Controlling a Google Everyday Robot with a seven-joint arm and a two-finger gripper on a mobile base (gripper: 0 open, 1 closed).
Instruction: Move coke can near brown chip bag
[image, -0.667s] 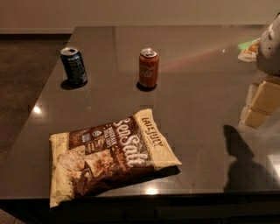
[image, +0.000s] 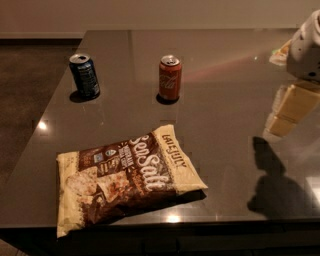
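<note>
At the right edge of the frame, in the single camera view, the gripper (image: 292, 109) hangs over the dark table (image: 225, 150), its cream-coloured end below a white housing (whether it is open or closed I cannot tell). It holds nothing that shows. Against the frame a moment earlier it sits slightly higher in the picture, and that is about all that differs. The coke can (image: 170, 78), the brown chip bag (image: 125, 177) and the dark blue can (image: 84, 76) lie just where they did.

For the task this reads as an approach barely begun: the coke can is not yet touched and stands well apart from the gripper, with open tabletop between them.

The coke can stands upright in the upper middle of the frame, its long axis vertical, silver top up and white script turned toward the camera. The brown chip bag lies flat in the lower left-centre, its long axis slanting from lower left up to the right (the lettering runs across it). Its upper right corner is the part nearest the can.
</note>
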